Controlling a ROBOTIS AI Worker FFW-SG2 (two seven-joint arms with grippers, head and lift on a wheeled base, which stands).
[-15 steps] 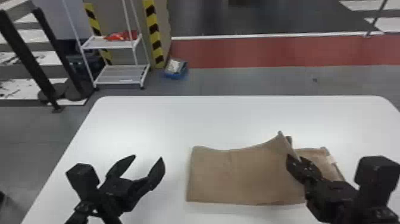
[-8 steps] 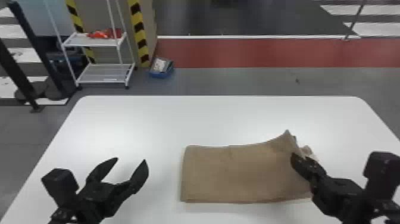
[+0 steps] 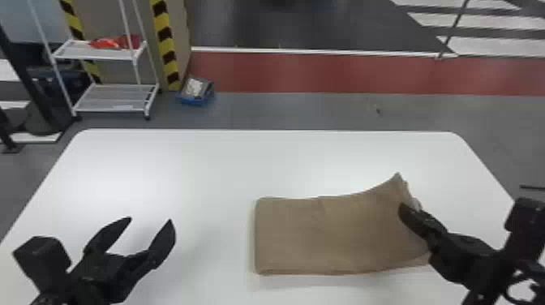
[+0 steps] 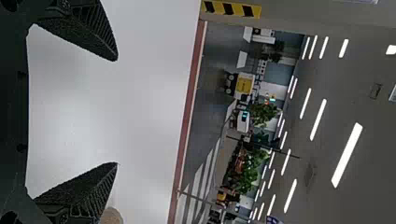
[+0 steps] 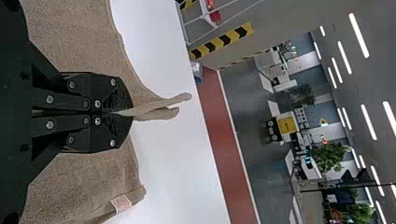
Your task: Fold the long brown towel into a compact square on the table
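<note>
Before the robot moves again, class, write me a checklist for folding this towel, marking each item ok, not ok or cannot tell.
1. Right gripper shut on the towel: ok, fabric is pinched between its fingers.
2. Left gripper open and away from the towel: ok.
3. Towel over the table, not past its far edge: ok.
4. Far side of the towel straight: not ok, it rises to a peak by the right gripper.
5. Compact square reached: not ok, it is an oblong.
6. Hidden layers smooth: cannot tell.
</note>
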